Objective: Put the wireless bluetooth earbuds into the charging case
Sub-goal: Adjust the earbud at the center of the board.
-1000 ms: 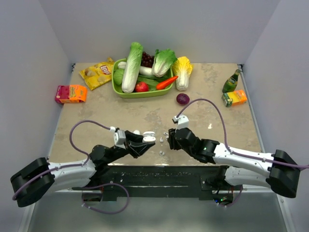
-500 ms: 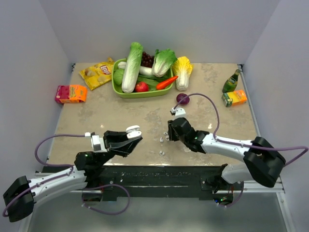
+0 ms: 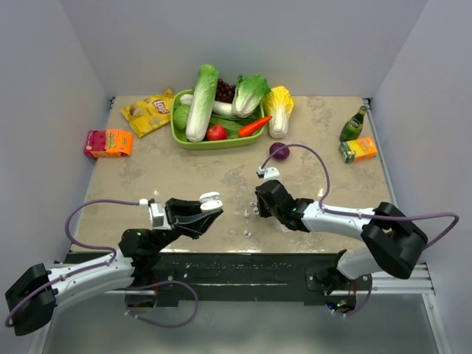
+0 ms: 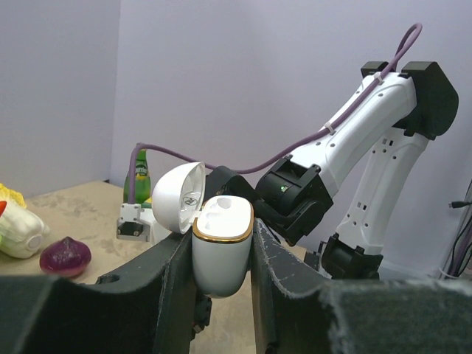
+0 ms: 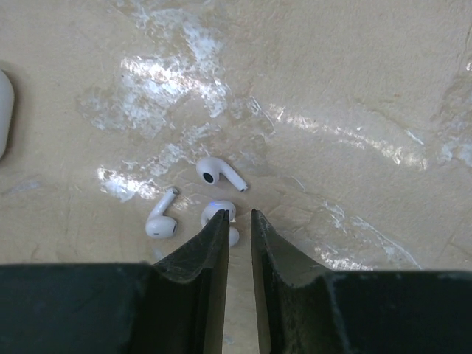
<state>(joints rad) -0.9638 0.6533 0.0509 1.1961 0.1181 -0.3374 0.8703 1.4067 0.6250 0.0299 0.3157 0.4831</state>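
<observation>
Pick the earbuds (image 5: 220, 172) one at a time: centre on the bulb of the nearest bud (image 5: 218, 213), close gently so as not to flick it away, then seat it stem-down. Tiny, glossy white, lying close together on the speckled worktop (image 5: 369, 74). Met at the tips of the right end effector (image 5: 237, 215), drawn nearly together with only a slit left; cannot tell whether nipping that bud. Waiting to the left, pinched upright in the left end effector (image 4: 223, 254): the charging case (image 4: 221, 228), lid open, gold-rimmed.
</observation>
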